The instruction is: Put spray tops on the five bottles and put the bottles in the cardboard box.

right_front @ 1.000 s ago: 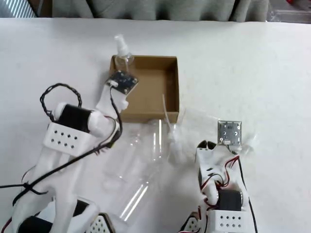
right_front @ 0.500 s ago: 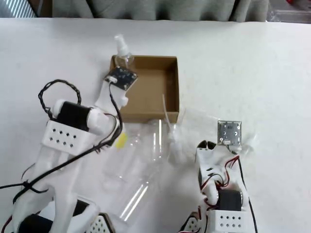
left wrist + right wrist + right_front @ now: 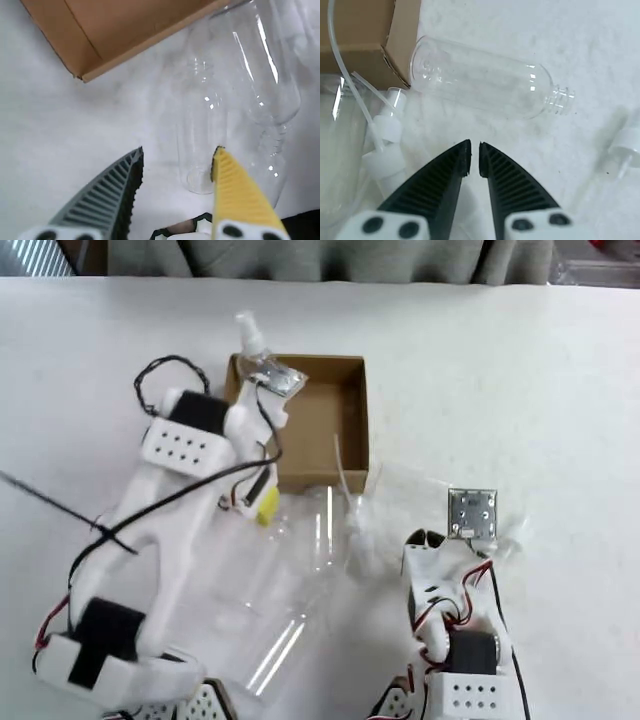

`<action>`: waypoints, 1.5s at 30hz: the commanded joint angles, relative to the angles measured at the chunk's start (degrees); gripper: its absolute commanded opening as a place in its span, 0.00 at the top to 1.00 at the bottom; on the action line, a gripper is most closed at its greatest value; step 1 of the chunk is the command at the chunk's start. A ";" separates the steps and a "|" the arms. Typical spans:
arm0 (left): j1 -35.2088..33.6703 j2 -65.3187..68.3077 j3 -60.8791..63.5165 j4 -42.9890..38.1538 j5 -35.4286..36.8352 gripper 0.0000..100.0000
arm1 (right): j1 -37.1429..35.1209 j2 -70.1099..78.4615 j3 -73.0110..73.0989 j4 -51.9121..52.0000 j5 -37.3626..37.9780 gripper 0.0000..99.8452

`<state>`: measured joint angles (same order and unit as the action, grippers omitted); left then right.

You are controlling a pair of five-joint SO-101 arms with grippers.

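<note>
One arm has moved in the last second: the left one has swung up the table, so that its wrist now hangs over the far-left corner of the brown cardboard box (image 3: 363, 410), while the right arm has kept still. The left gripper (image 3: 177, 150) is spread wide and grasps nothing, its grey and yellow fingers straddling from above a small clear plastic bottle (image 3: 202, 120) that lies on the white table (image 3: 520, 360) just outside a corner of the box, beside a larger clear bottle (image 3: 265, 75). We judge this to be the approach to a pick, and since that small bottle's neck looks uncapped, it would need a top before boxing. The right gripper (image 3: 474, 145) is pinched almost together on nothing, above the table between another capless clear bottle (image 3: 480, 80) and a white spray top with its dip tube (image 3: 385, 135); a second white spray top (image 3: 625, 147) is cut off at the frame's edge. The left wrist partly covers a capped spray bottle (image 3: 250, 340) at the box's far-left corner, and we cannot tell whether it stands inside or just behind. The transparent bottles blur into the table from above, so we cannot count all five
</note>
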<state>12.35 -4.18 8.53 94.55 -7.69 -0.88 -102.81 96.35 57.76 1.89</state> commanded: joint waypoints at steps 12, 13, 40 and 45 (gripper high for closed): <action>3.38 0.92 4.57 -5.71 -0.09 0.69 | -0.48 -0.22 0.53 0.22 0.18 0.98; 3.47 0.92 5.71 -6.95 -0.09 0.69 | -0.40 -0.22 0.53 0.22 0.18 0.98; 0.04 10.07 9.67 -18.99 -3.60 0.67 | -0.57 -0.22 0.53 0.31 6.15 0.98; 0.13 13.05 8.70 -18.99 -3.60 0.67 | -0.57 -0.22 0.53 0.31 6.15 0.98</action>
<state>12.97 8.84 20.48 76.00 -10.86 -0.88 -102.81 96.35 57.76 7.25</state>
